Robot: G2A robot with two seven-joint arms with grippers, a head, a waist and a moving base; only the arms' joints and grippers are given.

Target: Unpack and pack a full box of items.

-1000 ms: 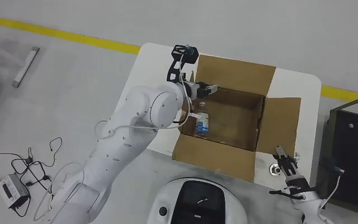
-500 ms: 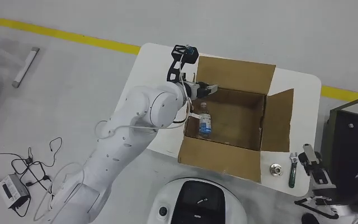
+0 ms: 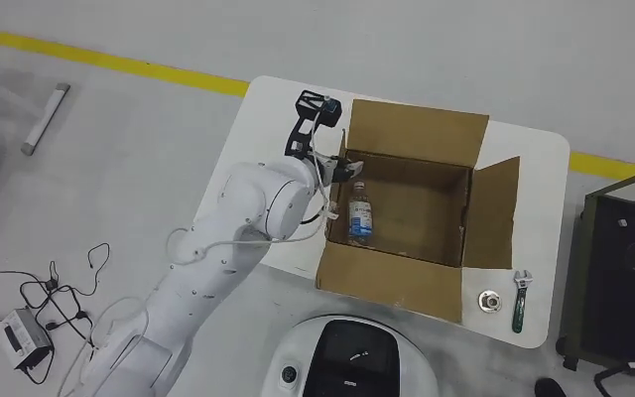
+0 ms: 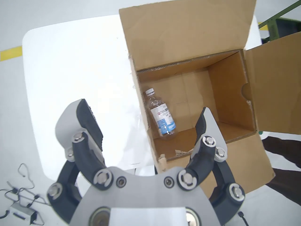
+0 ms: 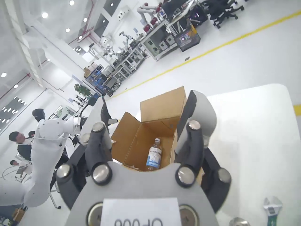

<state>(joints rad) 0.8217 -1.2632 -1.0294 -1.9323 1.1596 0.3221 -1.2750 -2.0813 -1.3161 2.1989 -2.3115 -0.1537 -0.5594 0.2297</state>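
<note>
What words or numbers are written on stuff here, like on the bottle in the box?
Bottle label: print too small and blurred to read.
White tag behind the right gripper: upside down, cut off at the edge, seems to start with "OP00".
Box, wrench: no writing seen.

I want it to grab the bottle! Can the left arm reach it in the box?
Probably yes: the box is open on top, and the bottle lies alone inside, near the open left gripper.

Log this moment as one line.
box: open | bottle: lying inside | left end effector: open, empty | right end effector: open, empty | wrench: on table
</note>
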